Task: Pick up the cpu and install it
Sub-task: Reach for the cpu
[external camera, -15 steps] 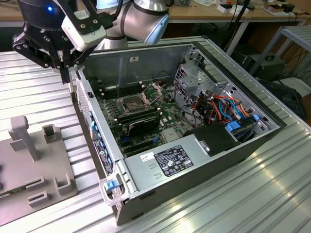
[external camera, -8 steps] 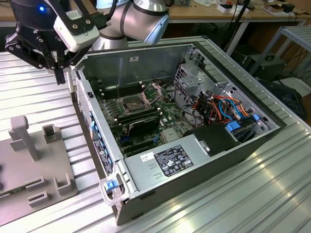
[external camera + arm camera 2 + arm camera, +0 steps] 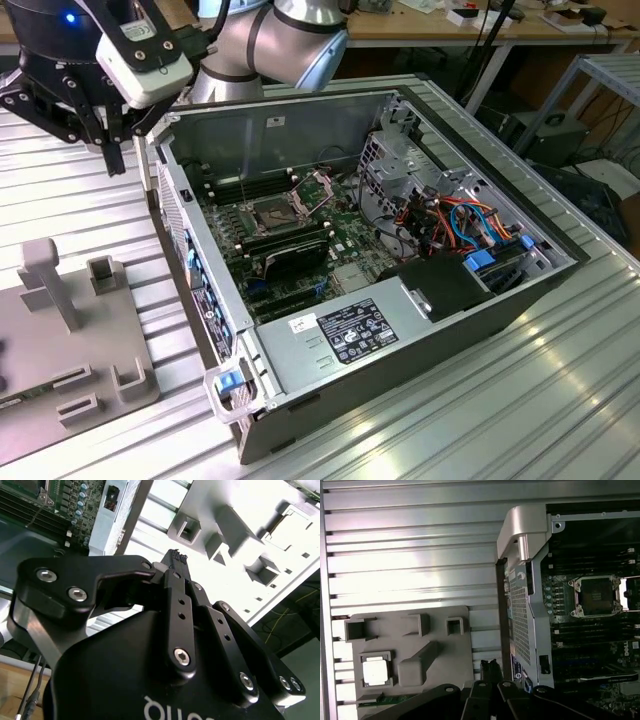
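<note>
Hovering between tray [image 3: 455, 655] and case [image 3: 290, 130], the gripper [image 3: 176, 555] looks pressed together and empty; the cpu [image 3: 375, 671] lies in its tray pocket.

Cpu [image 3: 375, 671] in holder tray [image 3: 457, 672] recess; tray beside computer case [image 3: 520, 610]; socket [image 3: 596, 596] inside case.

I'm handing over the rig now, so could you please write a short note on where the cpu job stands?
The gripper is shut and empty, hovering over the table between tray and case.
The cpu lies in a tray pocket, untouched.
The socket is empty, its frame raised.
Done: nothing yet. Left: pick-up and install.
</note>
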Controlling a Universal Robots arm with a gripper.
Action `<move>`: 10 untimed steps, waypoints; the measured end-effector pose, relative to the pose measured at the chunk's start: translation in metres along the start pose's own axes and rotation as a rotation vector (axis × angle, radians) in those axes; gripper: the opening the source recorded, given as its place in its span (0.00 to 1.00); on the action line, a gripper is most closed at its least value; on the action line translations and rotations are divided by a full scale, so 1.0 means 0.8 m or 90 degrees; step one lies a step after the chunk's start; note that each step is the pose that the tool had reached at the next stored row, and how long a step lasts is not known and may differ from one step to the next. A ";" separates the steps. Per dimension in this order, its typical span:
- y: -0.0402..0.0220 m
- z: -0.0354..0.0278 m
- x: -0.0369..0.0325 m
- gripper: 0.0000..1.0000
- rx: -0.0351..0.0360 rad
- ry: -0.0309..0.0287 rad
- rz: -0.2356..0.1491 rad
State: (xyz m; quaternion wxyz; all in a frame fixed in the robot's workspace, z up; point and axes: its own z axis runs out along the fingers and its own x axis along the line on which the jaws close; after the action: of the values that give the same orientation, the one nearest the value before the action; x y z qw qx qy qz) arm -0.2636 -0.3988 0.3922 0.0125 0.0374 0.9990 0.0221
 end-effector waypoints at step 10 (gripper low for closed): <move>-0.0009 -0.0003 0.0122 0.11 0.0000 0.0000 0.000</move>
State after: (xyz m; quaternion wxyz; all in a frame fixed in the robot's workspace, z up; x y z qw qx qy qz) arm -0.2734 -0.3988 0.3922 0.0125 0.0374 0.9990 0.0221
